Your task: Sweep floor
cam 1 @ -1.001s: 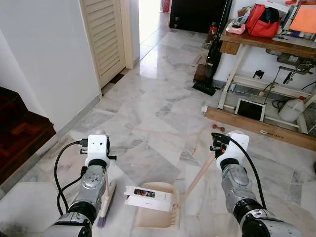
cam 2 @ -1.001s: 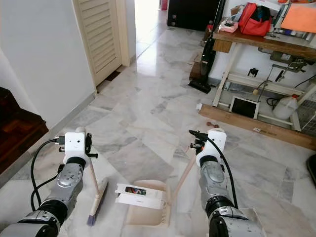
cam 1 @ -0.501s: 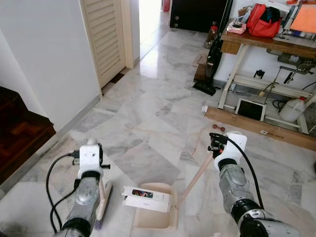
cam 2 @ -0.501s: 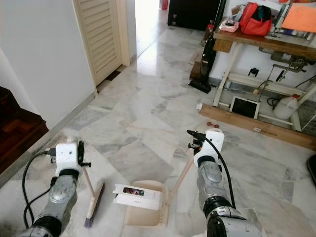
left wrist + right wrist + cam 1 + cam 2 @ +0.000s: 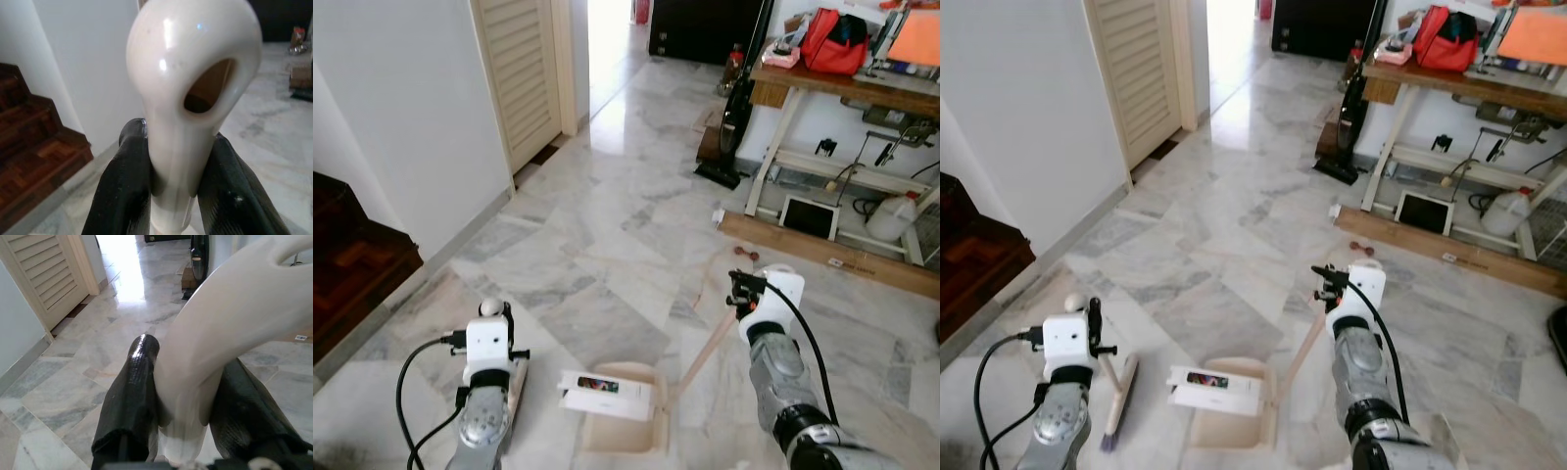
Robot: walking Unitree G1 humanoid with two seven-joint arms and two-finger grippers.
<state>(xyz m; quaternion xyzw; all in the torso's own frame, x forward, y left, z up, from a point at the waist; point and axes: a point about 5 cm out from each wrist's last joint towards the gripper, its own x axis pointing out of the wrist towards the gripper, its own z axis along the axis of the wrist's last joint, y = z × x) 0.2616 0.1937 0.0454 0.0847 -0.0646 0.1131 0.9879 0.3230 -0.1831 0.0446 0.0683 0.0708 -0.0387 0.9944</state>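
Hands: left hand [image 5: 171,196] pinching brush [image 5: 1117,397]; right hand [image 5: 190,421] pinching dustpan [image 5: 1234,411] handle; open marble floor [image 5: 636,215] ahead.

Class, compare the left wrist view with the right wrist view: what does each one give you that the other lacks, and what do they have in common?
Left wrist view: the left gripper clamps the brush handle, whose end is pierced by a hanging hole, with dark wooden stairs and a white wall behind. Right wrist view: the right gripper clamps the dustpan handle, with a slatted door beyond. Shared: a cream handle squeezed between two black fingers, above marble floor.
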